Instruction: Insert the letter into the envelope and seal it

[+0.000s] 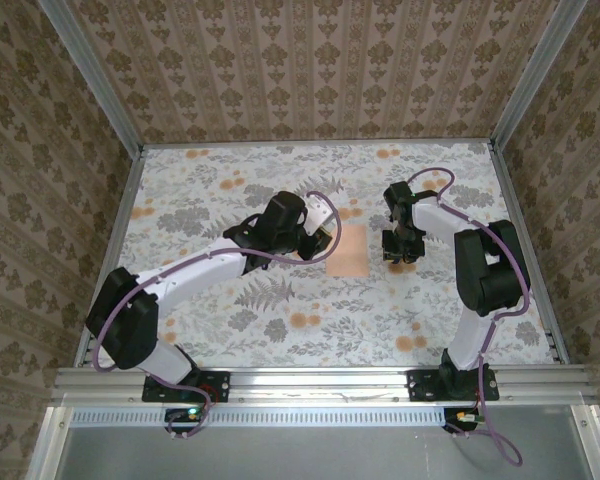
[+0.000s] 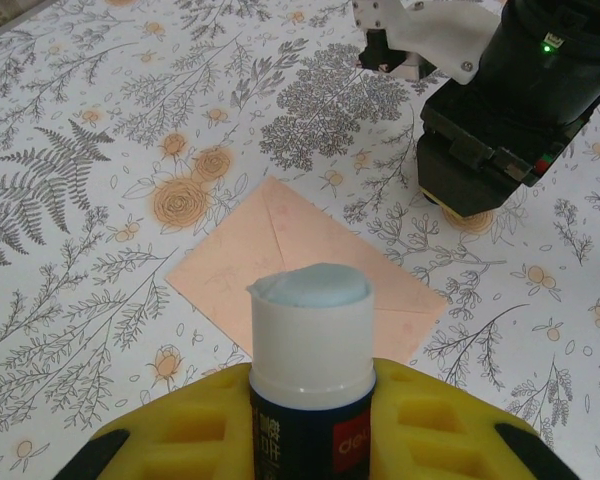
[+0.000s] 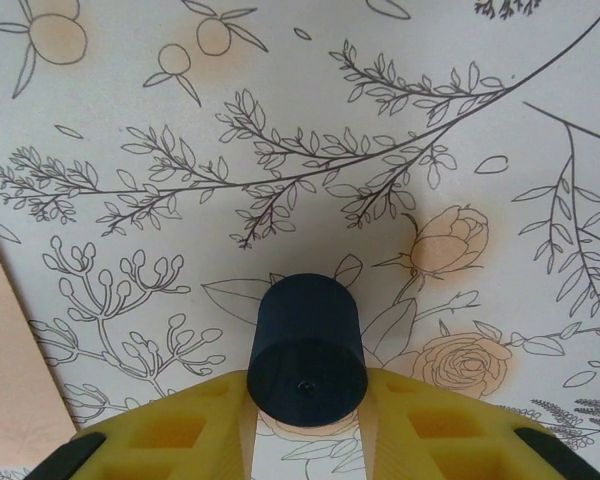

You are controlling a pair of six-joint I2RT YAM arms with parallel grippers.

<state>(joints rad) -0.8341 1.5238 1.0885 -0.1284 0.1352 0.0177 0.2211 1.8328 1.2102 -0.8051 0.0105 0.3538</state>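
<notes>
Nearest, at the table's point(image 1: 280, 335) 6 o'clock edge, both arms rise from their bases. The left arm point(image 1: 200, 272) leans toward 1 o'clock, while the right arm point(image 1: 488, 268) stands up and bends toward 10 o'clock.

Further in, about mid-table, the left claw point(image 1: 318, 240) pinches a glue stick point(image 2: 310, 345) between its yellow fingers point(image 2: 210, 440). The stick is uncapped, with its pale blue tip bare above a white collar and pointing toward the envelope. The right claw point(image 1: 400, 250) pinches a dark blue cap point(image 3: 306, 345), with a yellow finger touching it on each side, over the flowered table top.

Between the two claws lies the envelope point(image 1: 346, 250), flat on the table near its centre. It is a plain peach rectangle whose long sides run 12 to 6 in the top view. The left claw is at its 9 o'clock, just beside its upper left corner. The right claw is at its 3 o'clock, near but apart.

From the left wrist, crease lines meet on the envelope's upper face, and the right claw's black body stands beyond it at 1 o'clock. From the right wrist, a strip of the envelope shows at 8 o'clock.
</notes>
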